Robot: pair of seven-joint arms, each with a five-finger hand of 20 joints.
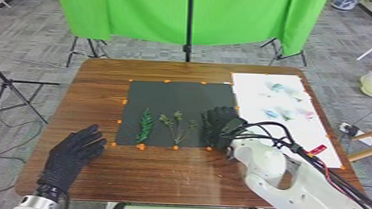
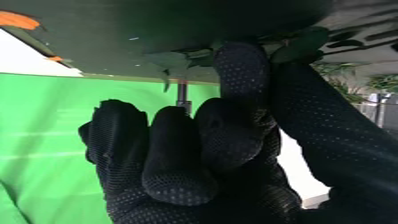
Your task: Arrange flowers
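In the head view, my right hand (image 1: pixel 221 124) is over the right part of the dark mat (image 1: pixel 178 94). A leafy green sprig (image 1: pixel 146 125) and a thinner branching sprig (image 1: pixel 176 126) lie on the mat left of it. In the right wrist view, my right hand (image 2: pixel 235 132) has its thumb and a finger together around a leafy sprig (image 2: pixel 302 46); the hand hides part of the stem. My left hand (image 1: pixel 77 146) is held above the table's left side, fingers relaxed and holding nothing.
A white sheet (image 1: pixel 254 87) with pale blue and white flowers (image 1: pixel 284 113) lies right of the mat on the brown table (image 1: pixel 101 82). Orange tape bits edge the mat. A green cloth (image 1: pixel 230 19) hangs behind the table.
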